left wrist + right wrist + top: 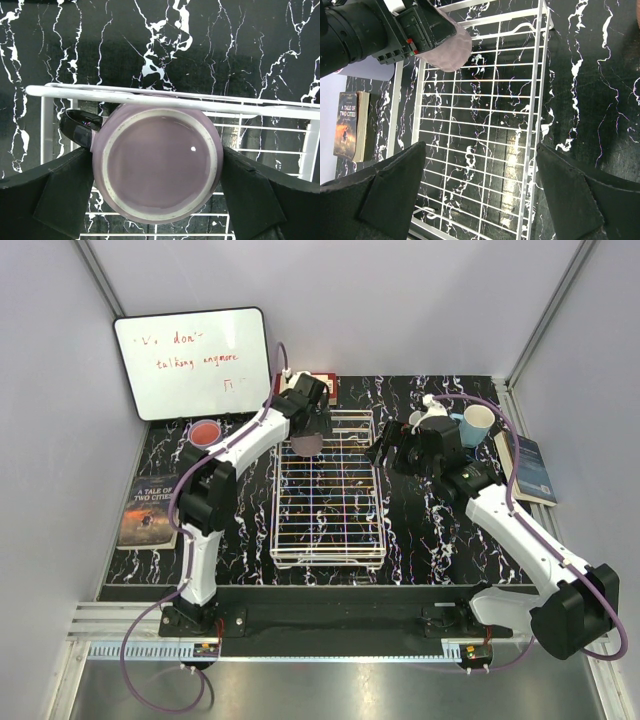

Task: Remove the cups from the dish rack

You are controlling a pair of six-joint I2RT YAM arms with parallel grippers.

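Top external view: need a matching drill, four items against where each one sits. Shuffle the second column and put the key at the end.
Items
1. mauve cup
2. salmon pink cup
3. light blue cup
4. Tale of Two Cities book

Places
A. on the table, right of the dish rack
B. lying flat at the table's left edge
C. far left corner of the rack, bottom up, between the left fingers
D. left of the rack, just in front of the whiteboard

Pairs: 1-C, 2-D, 3-A, 4-B

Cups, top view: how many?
4: mauve cup at the far end of the dish rack, pink cup left of it, light blue cup far right, another cup just left of that, partly hidden behind the right gripper. The right arm may hide more.
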